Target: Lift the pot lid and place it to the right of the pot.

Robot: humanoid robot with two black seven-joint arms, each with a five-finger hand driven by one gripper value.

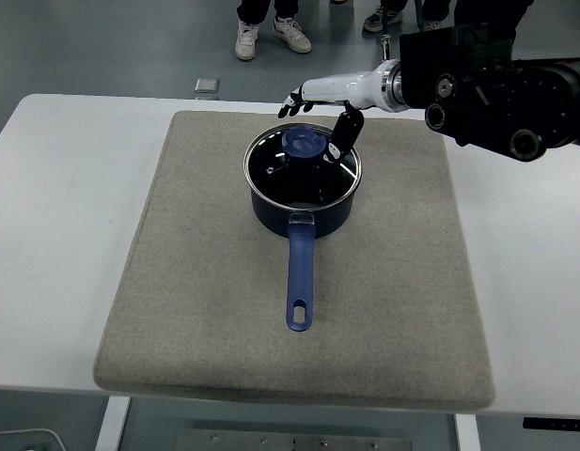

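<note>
1. Head view, work surface: a white desk [64, 235] carries a grey-beige mat [195, 310] that covers most of its middle.
2. Head view, pot: a dark blue saucepan [303, 193] stands upright on the far half of the mat. Its long blue handle [300, 282] points toward the near edge of the desk and ends in a hanging slot.
3. Head view, task item: the glass pot lid [303, 167] sits flat on the saucepan rim. Its blue knob [302, 142] lies toward the far side of the lid.
4. Head view, right arm: the black right arm [496, 89] enters from the right edge and extends over the far edge of the mat. The right hand [329, 92] is white with black fingers [291, 103].
5. Head view, finger state: the fingers are extended and spread, pointing left beyond the far rim of the lid, and hold nothing. The black thumb [343, 132] hangs down just right of the knob; contact with the lid cannot be determined.
6. Head view, background: the shoes [271, 36] of persons stand on the grey floor beyond the desk.
</note>
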